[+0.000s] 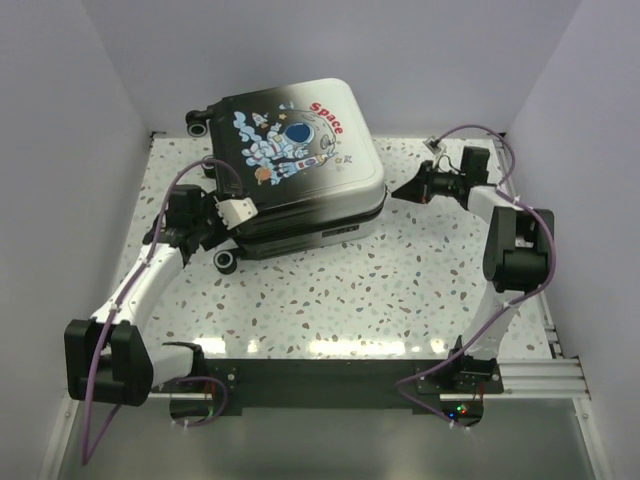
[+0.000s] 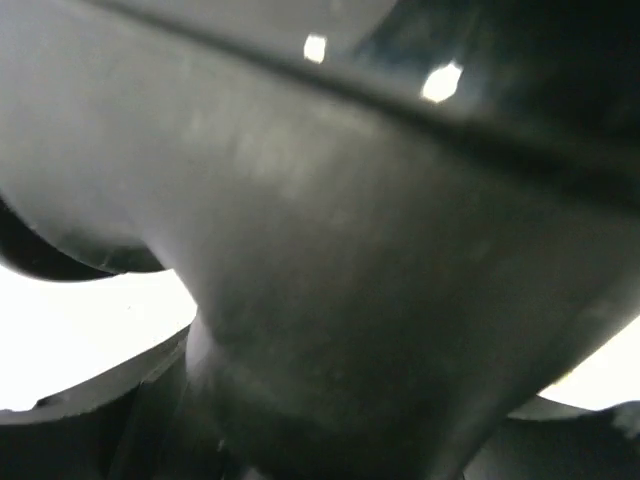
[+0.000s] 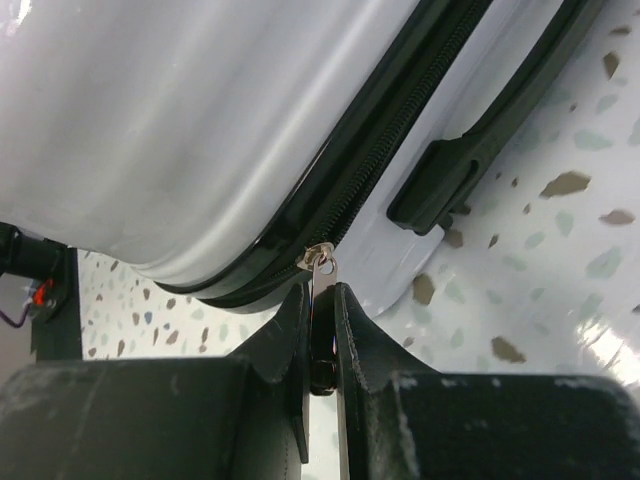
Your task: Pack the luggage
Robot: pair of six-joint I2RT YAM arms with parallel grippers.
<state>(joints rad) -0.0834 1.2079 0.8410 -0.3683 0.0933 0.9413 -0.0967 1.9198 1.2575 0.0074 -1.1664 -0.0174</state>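
Luggage (image 2: 330,280) a dark blur in left wrist view

- Open ground: the near half of the terrazzo table (image 1: 400,300), between the two arms, gives room to pass.
- Obstacle: closed luggage (image 1: 300,170), lying flat at far left-centre, with a wheel (image 1: 227,262) jutting nearward.
- Left flank: left gripper (image 1: 228,212) hard against the shell's near-left corner (wrist view shows only blurred shell).
- Right flank: right gripper (image 3: 322,300) pinched on the zipper pull (image 3: 323,268), with the side handle (image 3: 450,175) near it.
- Bounds: white walls (image 1: 90,150) at left, far and right.
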